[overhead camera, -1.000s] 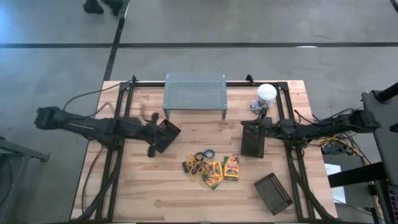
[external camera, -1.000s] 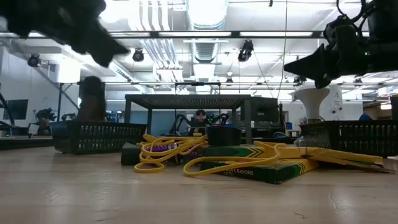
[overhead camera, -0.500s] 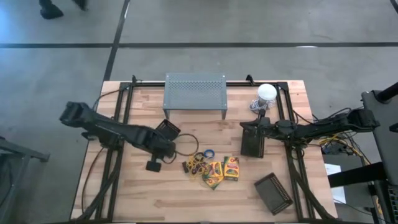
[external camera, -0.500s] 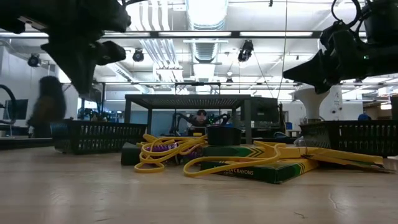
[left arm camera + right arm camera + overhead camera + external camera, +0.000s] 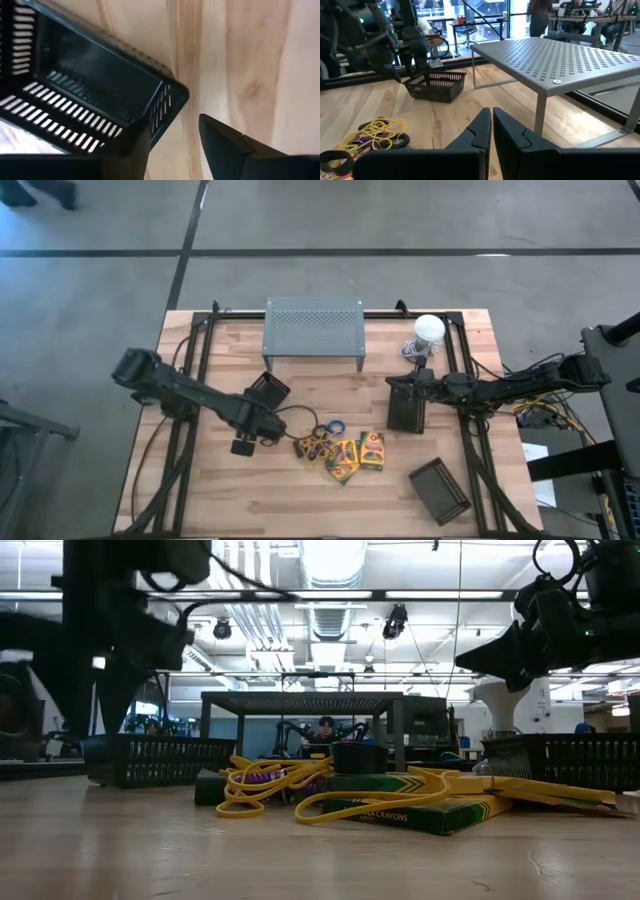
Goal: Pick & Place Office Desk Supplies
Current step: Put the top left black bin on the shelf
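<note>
The office desk supplies lie in a pile at the table's middle. Yellow-and-green crayon boxes (image 5: pixel 358 452) (image 5: pixel 420 812) lie flat, with loops of yellow, blue and purple rubber bands (image 5: pixel 322 432) (image 5: pixel 265 785) (image 5: pixel 372 131) on and beside them. My left gripper (image 5: pixel 258 430) (image 5: pixel 100 710) (image 5: pixel 172 160) points down, open, at the near corner of a black basket (image 5: pixel 268 390) (image 5: pixel 90 85), one finger over its rim and the other over bare wood, with nothing between its fingers. My right gripper (image 5: pixel 392 395) (image 5: pixel 465 648) (image 5: pixel 491 131) hangs level and shut, right of the pile, pointing toward the table's left.
A grey perforated stand (image 5: pixel 313 330) (image 5: pixel 560 60) is at the far middle. A white dome with a cable (image 5: pixel 428 330) is at the far right. A second black basket (image 5: pixel 440 492) lies near the front right corner. Bare wood lies along the near edge.
My left gripper has swung from over the black basket to its near corner. It has tipped from about level to pointing down and has come lower. My right arm has kept still, and the supplies have not moved.
</note>
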`<control>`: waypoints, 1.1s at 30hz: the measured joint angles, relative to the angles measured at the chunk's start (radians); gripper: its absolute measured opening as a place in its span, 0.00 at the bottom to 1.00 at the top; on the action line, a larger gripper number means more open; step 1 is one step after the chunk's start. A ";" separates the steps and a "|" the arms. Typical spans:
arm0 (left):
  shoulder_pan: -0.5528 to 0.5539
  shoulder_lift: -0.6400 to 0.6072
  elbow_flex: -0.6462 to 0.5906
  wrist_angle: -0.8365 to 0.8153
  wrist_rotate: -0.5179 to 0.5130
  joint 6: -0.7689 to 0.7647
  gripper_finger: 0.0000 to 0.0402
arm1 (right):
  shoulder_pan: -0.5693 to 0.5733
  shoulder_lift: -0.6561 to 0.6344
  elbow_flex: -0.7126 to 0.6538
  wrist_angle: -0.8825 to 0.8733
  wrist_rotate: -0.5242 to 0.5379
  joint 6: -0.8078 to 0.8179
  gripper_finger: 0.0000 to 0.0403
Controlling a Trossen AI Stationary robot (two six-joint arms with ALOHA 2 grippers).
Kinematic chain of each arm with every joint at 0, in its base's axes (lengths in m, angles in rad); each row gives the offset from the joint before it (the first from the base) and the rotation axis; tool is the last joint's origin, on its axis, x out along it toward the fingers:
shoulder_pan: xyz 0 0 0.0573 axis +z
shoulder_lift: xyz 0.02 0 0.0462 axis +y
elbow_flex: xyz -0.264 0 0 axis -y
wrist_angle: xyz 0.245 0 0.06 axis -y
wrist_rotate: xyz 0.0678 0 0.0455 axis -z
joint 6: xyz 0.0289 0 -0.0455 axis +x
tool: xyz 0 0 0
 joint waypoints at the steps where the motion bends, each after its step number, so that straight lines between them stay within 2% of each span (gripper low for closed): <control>1: 0.000 0.006 -0.010 0.006 -0.006 0.000 0.44 | 0.000 0.000 0.000 0.000 0.000 0.001 0.04; 7: 0.000 0.013 -0.085 0.082 -0.008 0.000 0.38 | 0.000 0.001 0.000 -0.010 -0.002 0.004 0.04; 15: 0.000 0.012 -0.023 0.085 0.015 -0.051 0.11 | 0.000 0.000 0.000 -0.023 -0.002 0.006 0.04; 18: 0.000 0.012 0.051 0.087 0.082 -0.074 0.03 | 0.000 0.000 0.000 -0.023 -0.002 0.007 0.04; 22: -0.003 0.012 0.186 0.093 0.172 -0.122 0.03 | 0.000 0.000 0.000 -0.023 -0.002 0.006 0.04; 25: -0.005 0.012 0.314 0.092 0.204 -0.106 0.03 | 0.000 0.000 0.000 -0.023 -0.002 0.007 0.04; 29: 0.000 0.011 0.502 0.068 0.187 -0.008 0.03 | 0.000 0.000 0.000 -0.023 -0.002 0.007 0.04; 33: 0.063 0.011 0.671 0.018 0.080 0.076 0.03 | 0.000 0.000 0.000 -0.023 -0.002 0.007 0.04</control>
